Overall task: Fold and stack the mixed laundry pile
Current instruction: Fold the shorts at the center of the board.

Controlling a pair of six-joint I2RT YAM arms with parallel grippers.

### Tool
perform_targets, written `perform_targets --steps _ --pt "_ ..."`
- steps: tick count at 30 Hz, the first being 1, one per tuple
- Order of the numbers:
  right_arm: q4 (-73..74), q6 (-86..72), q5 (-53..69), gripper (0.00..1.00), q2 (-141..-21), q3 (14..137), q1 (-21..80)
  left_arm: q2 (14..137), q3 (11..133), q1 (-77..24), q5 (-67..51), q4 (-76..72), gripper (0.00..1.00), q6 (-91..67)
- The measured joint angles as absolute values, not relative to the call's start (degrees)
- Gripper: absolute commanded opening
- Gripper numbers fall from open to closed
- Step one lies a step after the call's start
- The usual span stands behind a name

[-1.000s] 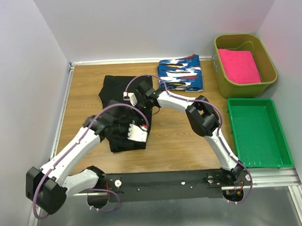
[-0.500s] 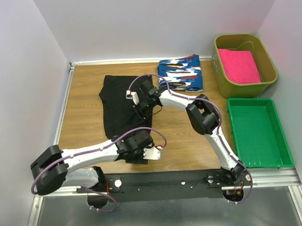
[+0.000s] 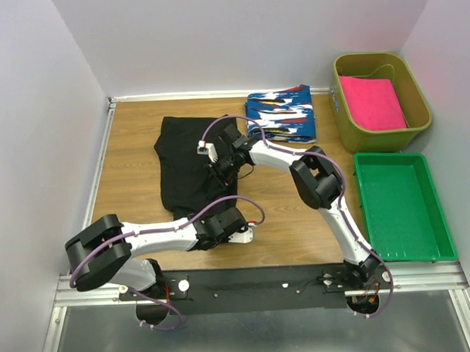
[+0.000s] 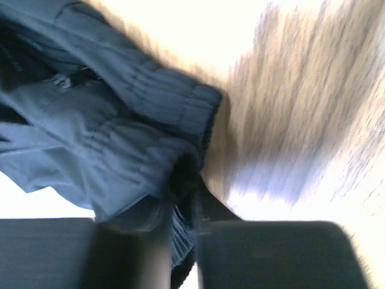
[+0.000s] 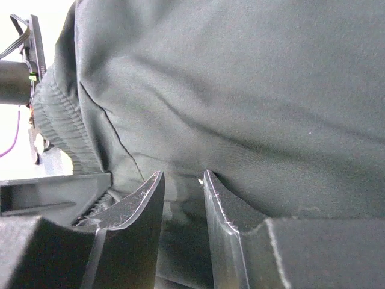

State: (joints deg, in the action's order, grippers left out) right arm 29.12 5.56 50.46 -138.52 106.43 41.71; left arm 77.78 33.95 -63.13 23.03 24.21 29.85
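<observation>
left gripper (image 4: 183,223): low at the near edge of the black garment (image 3: 190,166), fingers drawn in on its ribbed hem; view is blurred
right gripper (image 5: 182,180): on the garment's right edge, fingers part open with the black fabric beneath their tips
black garment: lies rumpled on the wooden table (image 3: 133,141), left of middle
blue patterned cloth (image 3: 281,114): folded at the far edge of the table, right of the black garment, just apart from it
pink cloth (image 3: 371,102): folded inside the olive bin (image 3: 373,142), far right
green tray (image 3: 398,209): right side, near the bin
</observation>
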Motion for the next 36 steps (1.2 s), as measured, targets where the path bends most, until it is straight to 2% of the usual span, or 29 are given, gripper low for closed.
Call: perform_targets --steps 3,13,17,19,22,29,36 --pt "27.94 5.65 50.59 0.41 -137.69 104.71 41.65 76.16 34.22 -63.13 22.61 25.52 0.00 29.85" --pt "25.34 5.91 50.39 0.42 -130.61 92.75 44.97 69.95 47.62 -62.96 11.77 40.34 0.00 29.98" --pt "29.76 7.49 48.86 0.56 -128.68 91.68 46.92 69.25 51.68 -62.96 4.23 48.84 0.00 31.14" --pt "32.88 8.67 48.01 0.59 -128.01 92.01 46.98 68.86 53.06 -62.83 0.14 52.29 0.00 32.16" --pt "37.01 10.87 44.07 0.63 -128.07 96.29 45.36 68.58 55.83 -62.70 -6.20 56.99 0.00 34.17" --pt "40.12 13.56 35.31 0.67 -135.48 116.25 38.22 67.66 63.88 -62.76 -18.94 62.39 0.00 36.88" --pt "38.52 13.32 28.71 0.63 -142.02 122.91 38.85 69.06 64.20 -62.74 -20.25 63.40 0.00 40.23"
